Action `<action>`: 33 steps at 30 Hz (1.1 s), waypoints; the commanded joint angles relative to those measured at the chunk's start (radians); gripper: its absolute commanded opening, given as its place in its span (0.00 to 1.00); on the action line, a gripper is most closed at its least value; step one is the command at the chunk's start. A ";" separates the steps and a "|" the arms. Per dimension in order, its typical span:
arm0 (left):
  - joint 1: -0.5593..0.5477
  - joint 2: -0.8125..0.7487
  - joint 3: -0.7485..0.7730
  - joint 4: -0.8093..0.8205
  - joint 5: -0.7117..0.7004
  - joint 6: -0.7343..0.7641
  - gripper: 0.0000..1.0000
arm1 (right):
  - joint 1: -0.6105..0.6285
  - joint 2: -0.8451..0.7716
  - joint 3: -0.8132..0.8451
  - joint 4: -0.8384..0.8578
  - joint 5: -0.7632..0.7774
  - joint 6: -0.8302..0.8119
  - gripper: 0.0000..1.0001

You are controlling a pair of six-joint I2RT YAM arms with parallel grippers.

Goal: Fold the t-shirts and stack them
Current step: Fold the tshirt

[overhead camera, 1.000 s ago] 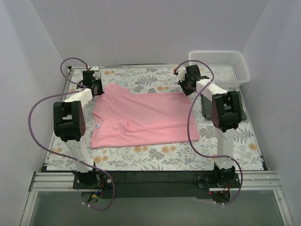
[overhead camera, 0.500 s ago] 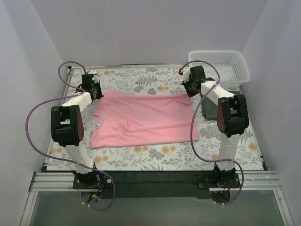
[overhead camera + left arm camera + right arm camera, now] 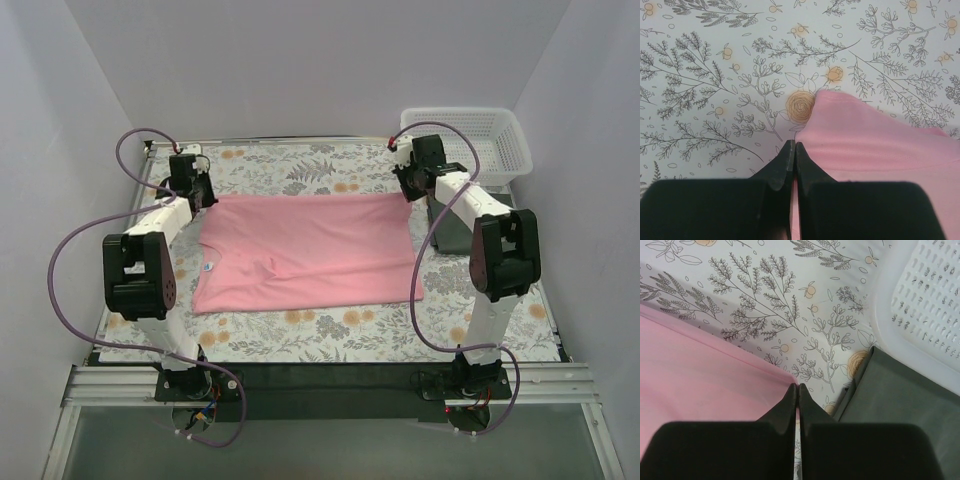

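Left wrist view: the left gripper has its jaws pressed together on a far corner of the pink t-shirt; the right gripper is likewise pinched closed on the opposite far corner. From above, the shirt lies partly on the floral table cloth, far edge held up straight between both grippers; a folded dark green t-shirt sits just right, beside the white mesh basket.

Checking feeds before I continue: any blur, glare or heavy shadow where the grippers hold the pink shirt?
Top external: even soft light, no glare, pink t-shirt sharp, only faint shadows. Left wrist: tablecloth print crisp; left gripper a black, slightly soft silhouette up close. Right wrist: the same for the right gripper; dark green t-shirt dim, white basket bright but its mesh readable.
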 commanded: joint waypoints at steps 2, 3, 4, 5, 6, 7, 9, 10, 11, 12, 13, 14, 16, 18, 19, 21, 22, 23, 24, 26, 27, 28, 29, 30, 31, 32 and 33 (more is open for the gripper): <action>0.006 -0.094 -0.021 -0.030 -0.008 -0.015 0.00 | -0.010 -0.072 -0.028 -0.048 0.001 0.067 0.01; 0.006 -0.099 -0.026 -0.041 -0.006 -0.024 0.00 | -0.012 -0.079 -0.037 -0.051 -0.002 0.074 0.01; 0.006 -0.105 -0.027 -0.047 -0.003 -0.028 0.00 | -0.010 -0.088 -0.058 -0.053 -0.001 0.084 0.01; 0.006 -0.107 -0.030 -0.053 -0.005 -0.033 0.00 | -0.010 -0.101 -0.069 -0.053 0.005 0.104 0.01; 0.005 -0.110 -0.033 -0.070 -0.012 -0.039 0.00 | -0.010 -0.107 -0.077 -0.054 0.014 0.114 0.01; 0.005 -0.114 -0.033 -0.079 -0.017 -0.051 0.00 | -0.012 -0.112 -0.084 -0.063 0.025 0.121 0.01; 0.006 -0.122 -0.033 -0.108 -0.026 -0.068 0.00 | -0.010 -0.125 -0.104 -0.070 0.033 0.146 0.01; 0.006 -0.125 -0.033 -0.116 -0.032 -0.080 0.00 | -0.010 -0.130 -0.110 -0.071 0.039 0.155 0.01; 0.006 -0.136 -0.036 -0.133 -0.037 -0.088 0.00 | -0.010 -0.142 -0.124 -0.076 0.041 0.164 0.01; 0.006 -0.143 -0.039 -0.140 -0.044 -0.097 0.00 | -0.010 -0.147 -0.129 -0.076 0.041 0.180 0.01; 0.006 -0.149 -0.041 -0.150 -0.054 -0.105 0.00 | -0.012 -0.151 -0.135 -0.076 0.045 0.190 0.01; 0.006 -0.160 -0.044 -0.156 -0.060 -0.119 0.00 | -0.012 -0.158 -0.140 -0.082 0.045 0.198 0.01; 0.006 -0.171 -0.055 -0.173 -0.067 -0.136 0.00 | -0.010 -0.164 -0.149 -0.091 0.056 0.221 0.01; 0.006 -0.186 -0.067 -0.183 -0.071 -0.151 0.00 | -0.010 -0.173 -0.156 -0.102 0.062 0.235 0.01; 0.005 -0.191 -0.079 -0.185 -0.072 -0.154 0.00 | -0.010 -0.177 -0.161 -0.106 0.067 0.252 0.01; 0.006 -0.208 -0.088 -0.190 -0.075 -0.162 0.00 | -0.010 -0.194 -0.175 -0.106 0.073 0.273 0.01; 0.006 -0.214 -0.095 -0.191 -0.078 -0.165 0.00 | -0.012 -0.208 -0.181 -0.108 0.079 0.284 0.01; 0.005 -0.215 -0.096 -0.194 -0.081 -0.165 0.00 | -0.010 -0.214 -0.187 -0.108 0.088 0.284 0.01; 0.006 -0.222 -0.098 -0.194 -0.081 -0.165 0.00 | -0.010 -0.219 -0.193 -0.108 0.091 0.284 0.01; 0.005 -0.229 -0.102 -0.202 -0.087 -0.165 0.00 | -0.012 -0.233 -0.205 -0.111 0.111 0.313 0.01; 0.006 -0.232 -0.104 -0.203 -0.089 -0.165 0.00 | -0.012 -0.239 -0.207 -0.112 0.111 0.313 0.01; 0.006 -0.235 -0.105 -0.205 -0.092 -0.160 0.00 | -0.010 -0.243 -0.216 -0.116 0.108 0.313 0.01; 0.006 -0.238 -0.108 -0.205 -0.094 -0.157 0.00 | -0.010 -0.253 -0.219 -0.117 0.110 0.315 0.01; 0.005 -0.240 -0.113 -0.205 -0.095 -0.154 0.00 | -0.010 -0.257 -0.222 -0.122 0.114 0.318 0.01; 0.006 -0.242 -0.116 -0.205 -0.097 -0.153 0.00 | -0.010 -0.265 -0.224 -0.125 0.117 0.316 0.01; 0.006 -0.245 -0.118 -0.206 -0.095 -0.153 0.00 | -0.012 -0.266 -0.227 -0.131 0.120 0.319 0.01; 0.006 -0.248 -0.124 -0.207 -0.088 -0.151 0.00 | -0.010 -0.271 -0.229 -0.134 0.117 0.322 0.01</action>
